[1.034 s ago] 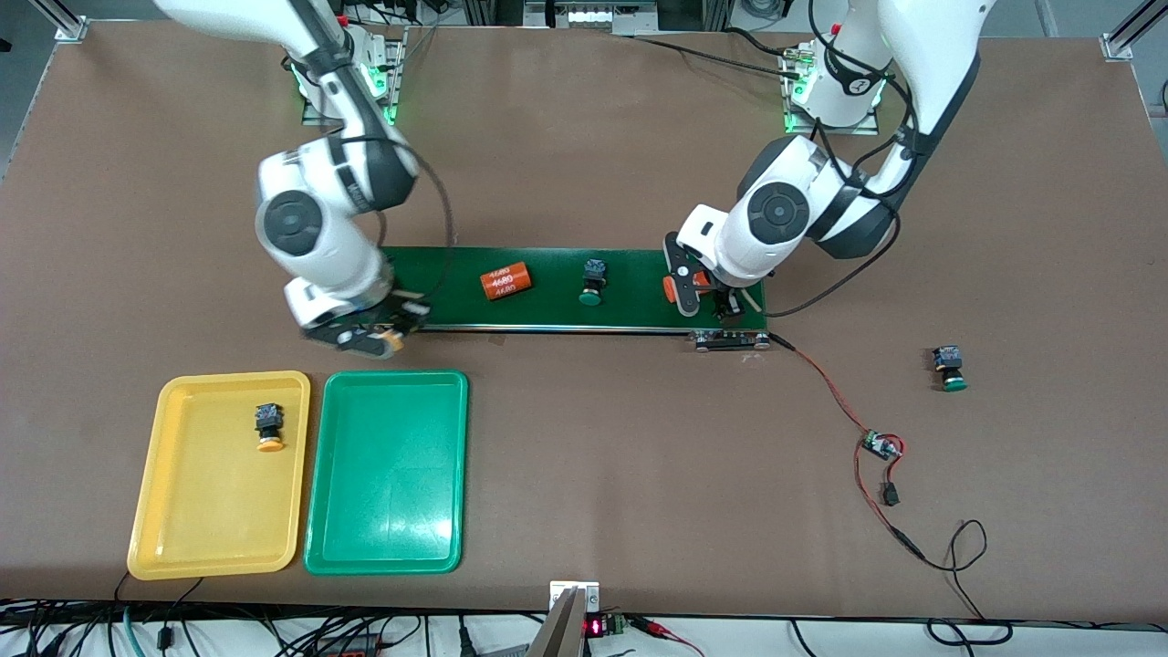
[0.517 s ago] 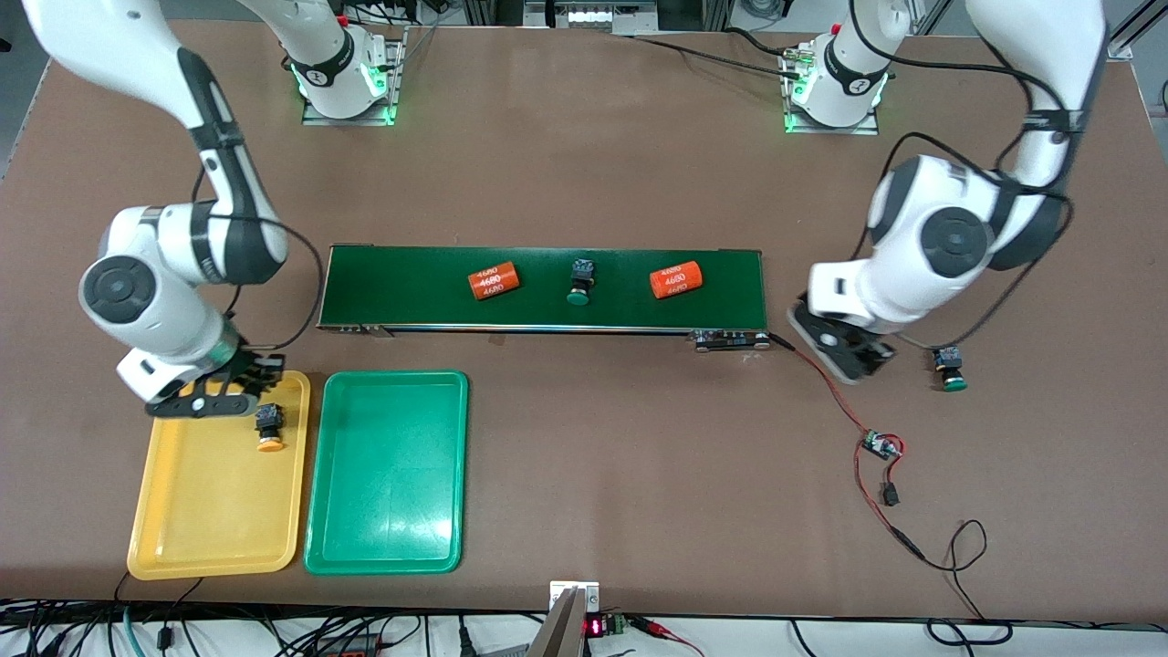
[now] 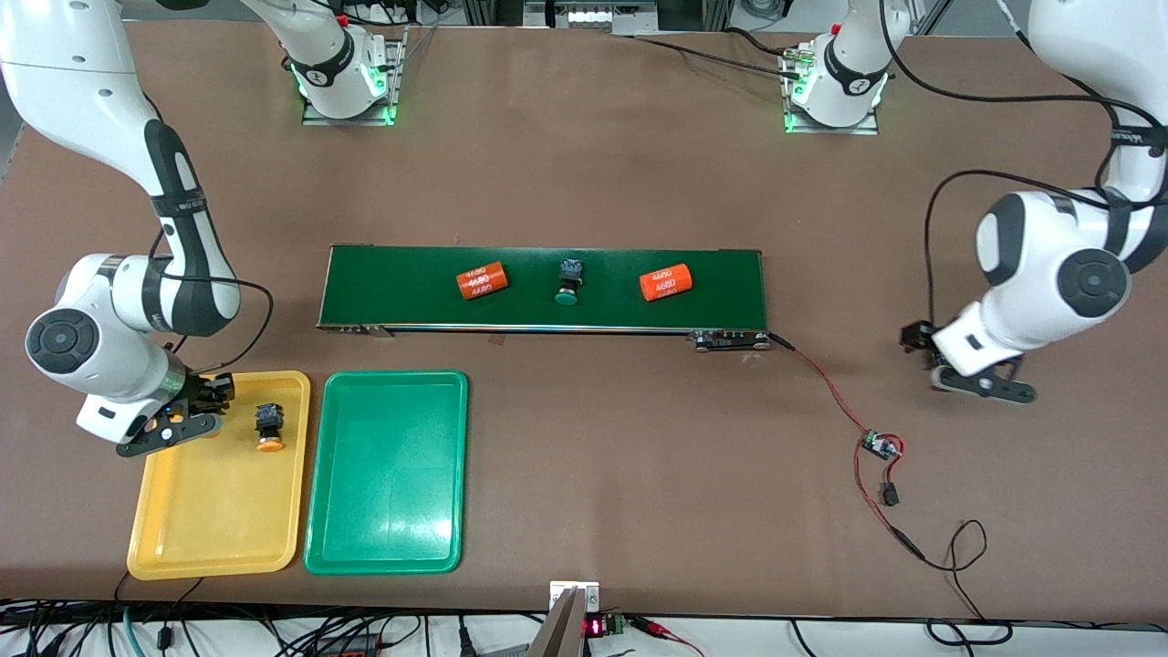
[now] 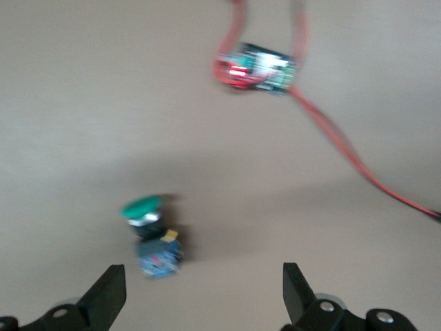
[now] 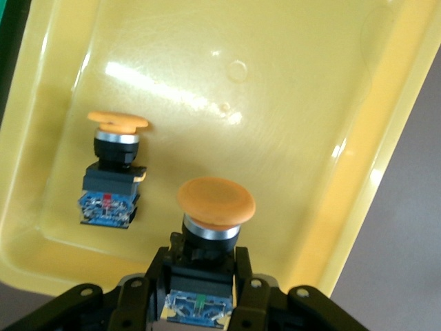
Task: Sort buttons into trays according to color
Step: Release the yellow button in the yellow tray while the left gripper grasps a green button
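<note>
My right gripper [image 3: 203, 403] is over the yellow tray's [image 3: 214, 520] back-left corner in the front view. It is shut on an orange-capped button [image 5: 215, 231], gripped by its black-and-blue body, right gripper [image 5: 204, 279]. A second orange-capped button [image 3: 267, 427] lies on its side in that tray [image 5: 289, 96], beside the held one [image 5: 114, 172]. The green tray [image 3: 388, 511] lies next to it. A green-capped button [image 3: 568, 281] lies on the conveyor belt [image 3: 401, 283]. My left gripper [image 3: 972, 381] is open over another green-capped button [image 4: 151, 238] on the bare table; that button lies just ahead of the left gripper [image 4: 204, 296].
Two orange cylinders marked 4680 [image 3: 481, 279] [image 3: 665, 283] lie on the belt either side of the green button. A small circuit board on red wires [image 3: 881, 445] lies on the table near the left gripper, and also shows in the left wrist view [image 4: 262, 67].
My right gripper has swung from the belt's end to over the yellow tray with the orange button. My left gripper has left the belt, an orange cylinder now there, and moved over the table's green button.
</note>
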Controlling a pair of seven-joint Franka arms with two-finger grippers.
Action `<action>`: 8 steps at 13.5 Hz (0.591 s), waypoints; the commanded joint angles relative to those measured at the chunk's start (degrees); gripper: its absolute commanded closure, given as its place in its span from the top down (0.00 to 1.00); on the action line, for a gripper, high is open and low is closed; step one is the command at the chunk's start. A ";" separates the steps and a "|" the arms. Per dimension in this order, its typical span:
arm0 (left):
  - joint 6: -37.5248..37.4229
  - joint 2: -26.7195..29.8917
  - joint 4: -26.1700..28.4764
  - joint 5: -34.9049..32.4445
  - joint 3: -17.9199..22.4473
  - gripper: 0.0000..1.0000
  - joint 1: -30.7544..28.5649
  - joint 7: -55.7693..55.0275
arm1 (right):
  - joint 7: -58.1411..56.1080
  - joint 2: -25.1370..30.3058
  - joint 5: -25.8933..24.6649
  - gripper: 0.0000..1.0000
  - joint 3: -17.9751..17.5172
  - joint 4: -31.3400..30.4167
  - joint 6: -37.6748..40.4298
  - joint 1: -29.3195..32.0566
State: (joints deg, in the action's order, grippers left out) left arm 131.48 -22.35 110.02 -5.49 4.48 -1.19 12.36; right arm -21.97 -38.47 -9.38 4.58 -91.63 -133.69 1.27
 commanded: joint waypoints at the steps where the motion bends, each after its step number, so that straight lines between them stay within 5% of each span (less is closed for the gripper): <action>1: 6.92 -3.30 -0.06 0.04 3.16 1.00 0.58 -1.20 | -2.80 -3.01 -0.73 0.07 -0.71 2.25 -2.88 1.19; 7: 10.81 -8.14 2.13 -0.49 5.98 1.00 0.49 -1.90 | -2.81 -6.18 -0.55 0.10 -0.71 2.42 -8.69 1.63; 8: 10.81 -9.19 2.13 -0.49 5.98 1.00 0.49 -1.90 | -2.20 -6.44 -0.55 0.32 -0.71 2.51 -8.78 1.63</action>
State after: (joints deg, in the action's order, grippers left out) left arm 141.32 -30.40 111.40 -5.49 9.95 -1.37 11.47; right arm -23.81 -43.75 -9.38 4.58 -90.64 -141.69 2.12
